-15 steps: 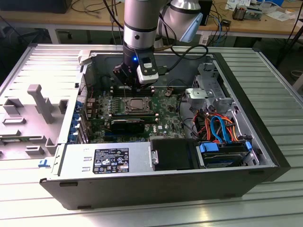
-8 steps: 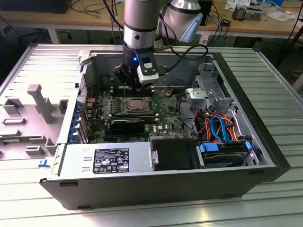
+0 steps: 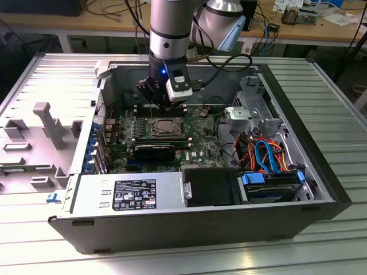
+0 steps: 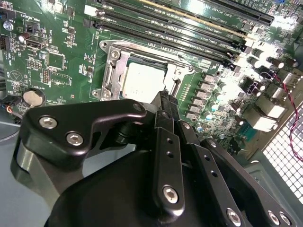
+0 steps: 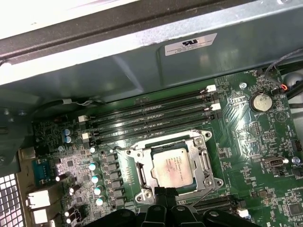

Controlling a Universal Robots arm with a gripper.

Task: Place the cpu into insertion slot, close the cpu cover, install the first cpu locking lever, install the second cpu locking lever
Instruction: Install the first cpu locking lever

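The cpu [image 5: 174, 165] lies flat in the insertion slot [image 5: 142, 172] on the green motherboard, its silver top showing through the window of the cpu cover [image 5: 201, 158]. The cover lies down flat around the chip. A thin wire locking lever [image 5: 206, 193] runs along one side of the socket, close to my fingertips. My gripper [image 5: 164, 191] hovers at the socket's edge, fingers together and holding nothing. In the second wrist view the gripper [image 4: 165, 98] sits just beside the cpu [image 4: 143, 80] and the cover [image 4: 112, 71]. In the exterior view the gripper [image 3: 153, 106] hangs over the cpu [image 3: 167, 125].
Long black memory slots [image 5: 151, 118] run beside the socket, with the case's metal wall [image 5: 142, 61] behind them. The exterior view shows a black card [image 3: 155, 151], a power supply [image 3: 129, 195], a drive bay with coloured cables [image 3: 266, 157], and a grey parts holder tray [image 3: 40, 132] at its left.
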